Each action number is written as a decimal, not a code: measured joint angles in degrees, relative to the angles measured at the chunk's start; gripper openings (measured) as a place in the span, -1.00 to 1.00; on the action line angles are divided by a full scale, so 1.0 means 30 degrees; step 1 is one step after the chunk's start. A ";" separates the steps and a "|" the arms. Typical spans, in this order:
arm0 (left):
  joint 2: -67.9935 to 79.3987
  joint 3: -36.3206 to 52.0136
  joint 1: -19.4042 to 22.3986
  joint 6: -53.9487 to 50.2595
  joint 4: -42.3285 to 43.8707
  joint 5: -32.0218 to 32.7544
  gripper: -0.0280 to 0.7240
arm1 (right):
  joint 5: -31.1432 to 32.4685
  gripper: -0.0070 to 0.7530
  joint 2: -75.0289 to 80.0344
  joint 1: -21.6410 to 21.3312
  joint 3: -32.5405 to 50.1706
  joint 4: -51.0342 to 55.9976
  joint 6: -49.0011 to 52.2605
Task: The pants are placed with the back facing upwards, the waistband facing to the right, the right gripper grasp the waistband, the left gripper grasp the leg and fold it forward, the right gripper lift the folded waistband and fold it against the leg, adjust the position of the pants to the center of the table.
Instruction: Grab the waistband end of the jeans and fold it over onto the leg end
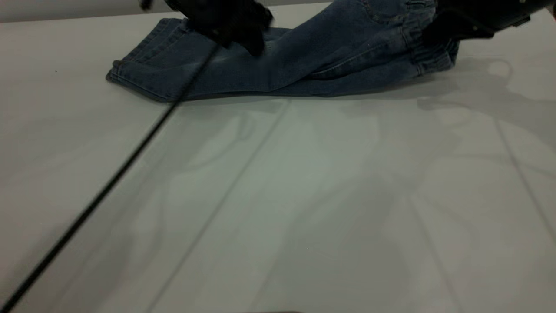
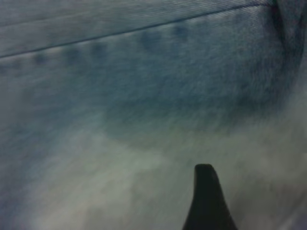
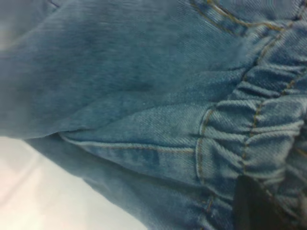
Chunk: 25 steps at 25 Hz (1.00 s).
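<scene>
The blue denim pants (image 1: 278, 65) lie folded lengthwise at the far side of the table (image 1: 304, 195). Their leg hems (image 1: 130, 78) point left and the gathered waistband (image 1: 430, 58) points right. My left gripper (image 1: 234, 34) hovers blurred over the leg (image 1: 173, 56); its wrist view shows one black finger (image 2: 206, 201) close above faded denim (image 2: 144, 72). My right gripper (image 1: 438, 37) is at the waistband, and the upper denim layer rises toward it. One dark finger (image 3: 254, 206) presses into the ruched waistband (image 3: 259, 124).
The left arm's thin black cable (image 1: 108, 187) runs diagonally from the gripper down to the near left corner. White tabletop stretches in front of the pants, crossed by faint shadows. The table's far edge (image 1: 65, 15) lies just behind the pants.
</scene>
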 joint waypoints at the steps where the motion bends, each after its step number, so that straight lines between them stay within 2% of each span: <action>1: 0.0489 -0.0272 -0.0095 0.0000 -0.0016 -0.0206 0.26 | 0.0141 -0.89 -0.0165 0.0000 0.0000 -0.0455 0.0340; 9: 0.2421 -0.1394 -0.0656 0.0000 -0.0056 -0.0940 0.26 | 0.1138 -0.89 -0.2148 0.0000 0.0000 -0.3623 0.3227; 15: 0.2544 -0.1833 -0.1962 0.0000 -0.0142 -0.0720 0.26 | 0.2880 -0.89 -0.4979 0.0000 0.0018 -0.4130 0.3544; 17: 0.2544 -0.2516 -0.2344 0.0000 -0.0183 0.0406 0.26 | 0.3261 -0.89 -0.5685 0.0000 0.0018 -0.4215 0.3544; 20: 0.2271 -0.3866 -0.2517 0.0047 0.0082 0.3272 0.26 | 0.3724 -0.89 -0.6221 0.0000 0.0018 -0.4239 0.3782; 23: 0.1632 -0.5329 -0.2108 0.0066 0.1554 0.6638 0.26 | 0.4073 -0.89 -0.6245 0.0000 0.0055 -0.4246 0.4051; 25: 0.1235 -0.6232 -0.1579 0.0066 0.2886 0.8057 0.26 | 0.4160 -0.89 -0.6245 0.0091 0.0093 -0.4228 0.4190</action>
